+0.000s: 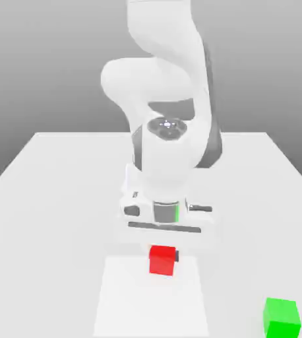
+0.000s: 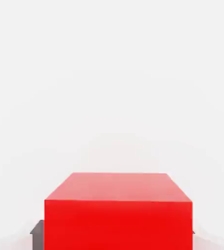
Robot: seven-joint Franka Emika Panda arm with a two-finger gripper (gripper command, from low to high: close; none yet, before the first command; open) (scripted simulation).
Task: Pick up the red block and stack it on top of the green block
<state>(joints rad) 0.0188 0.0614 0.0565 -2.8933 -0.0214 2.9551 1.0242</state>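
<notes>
So I'm gripping the small matte bright-red cube (image 1: pixel 162 261) in my end effector (image 1: pixel 163 256), fingers closing on opposite sides. Guessing it's light, stiff and not very slippery, so flat side faces are suiting a mid-face hold. It's sitting right between my fingertips, around the middle between the white desk's (image 1: pixel 41 218) left and right edges in the exterior view.
</notes>
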